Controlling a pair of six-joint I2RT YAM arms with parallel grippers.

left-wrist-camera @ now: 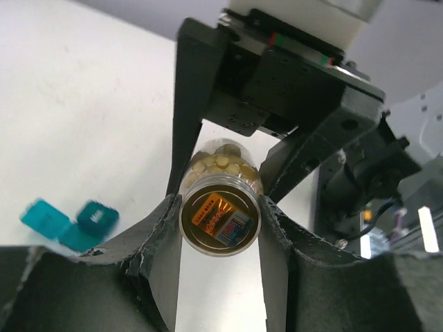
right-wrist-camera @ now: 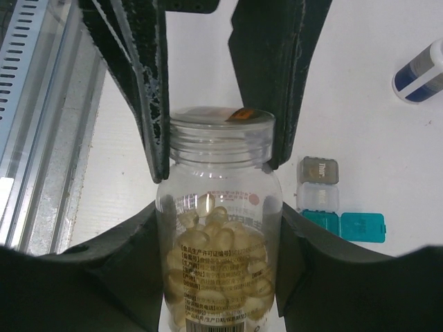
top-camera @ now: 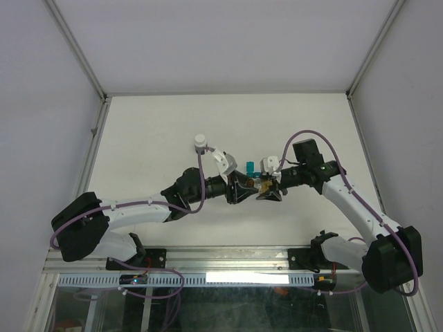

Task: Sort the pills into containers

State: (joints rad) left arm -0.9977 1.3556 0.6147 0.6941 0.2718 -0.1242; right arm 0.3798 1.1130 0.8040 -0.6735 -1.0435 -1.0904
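Observation:
A clear pill bottle [right-wrist-camera: 219, 263] full of yellow softgels is held level above the table between both grippers [top-camera: 259, 185]. My right gripper [right-wrist-camera: 219, 242] is shut on the bottle's body. My left gripper [left-wrist-camera: 220, 223] is shut on the bottle's clear screw cap [left-wrist-camera: 219, 220], seen end-on. The teal-blue container [right-wrist-camera: 320, 220] lies open on the table with its lid [right-wrist-camera: 363, 226] flipped aside. It also shows in the left wrist view [left-wrist-camera: 45, 218] and the top view [top-camera: 248, 167]. The grey container [right-wrist-camera: 318, 170] stands just behind a clear box [right-wrist-camera: 318, 197].
A second bottle, white with a blue label [right-wrist-camera: 422, 72], lies at the far right of the right wrist view. A white-capped bottle [top-camera: 200, 142] stands behind the left arm. The metal rail [top-camera: 228, 257] runs along the near table edge.

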